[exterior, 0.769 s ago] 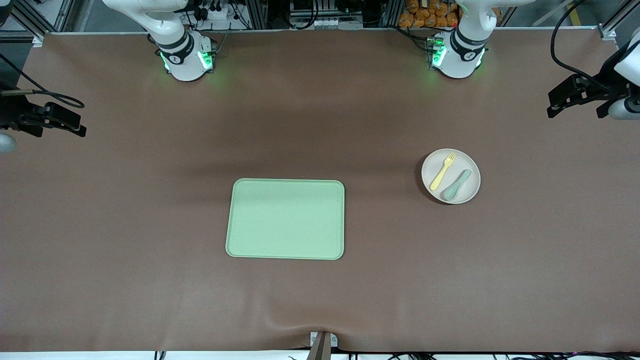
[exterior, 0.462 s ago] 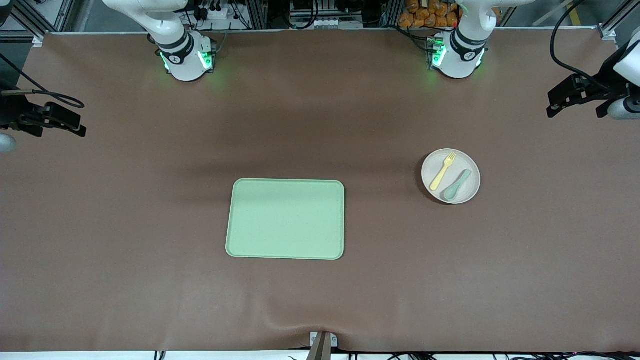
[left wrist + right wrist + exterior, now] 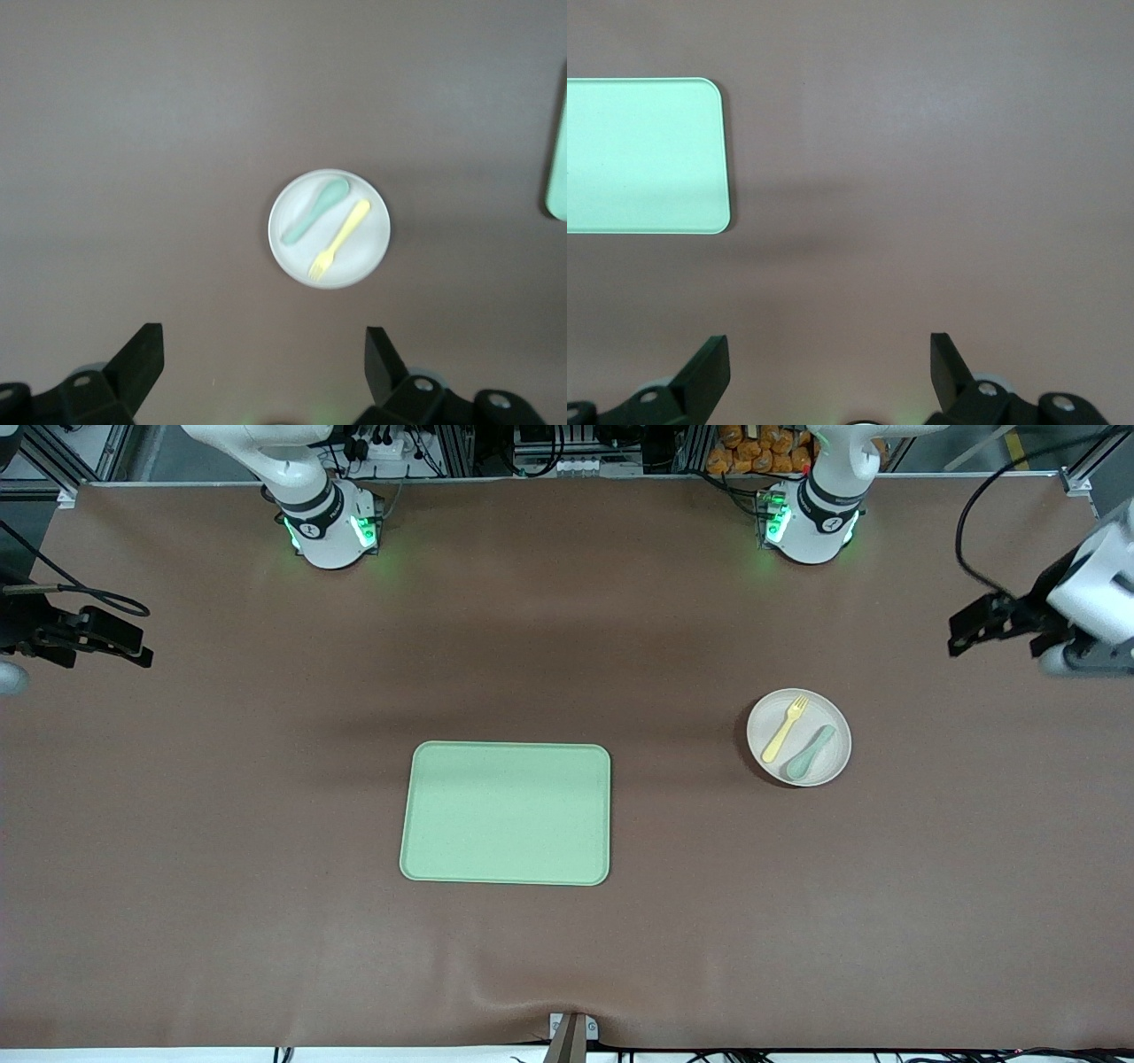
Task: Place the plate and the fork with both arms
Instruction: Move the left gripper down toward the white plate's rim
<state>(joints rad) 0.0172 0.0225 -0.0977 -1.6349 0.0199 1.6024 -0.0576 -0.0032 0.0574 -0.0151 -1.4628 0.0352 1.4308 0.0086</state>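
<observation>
Brown mat-covered table, aluminium framing and cables along the edge where both arm bases stand.

Left gripper: fingers spread wide, nothing between them, hanging over bare table near the edge at the left arm's end. In the front view it sits at the frame border and is partly cut off. Right gripper: fingers likewise wide apart and empty, over bare table at the right arm's end; the front view shows only its black body at the border. That arm waits.

Plate: round, off-white, low rim, flat on the table toward the left arm's end, well apart from the tray. Fork: pale yellow, short tines, lying on the plate, tines pointing toward the arm bases. Grey-green spoon lies on the plate beside it, roughly parallel, not touching as far as I can see.

Light-green tray: rectangular, rounded corners, mid-table, nothing on it.

Change from the earlier frames: the left gripper has swung inward and tilted, nearer the plate. Plate, fork, spoon, tray and right gripper unchanged.

Upper arm links run out of frame; the left wrist view catches only a sliver of the tray's edge.
</observation>
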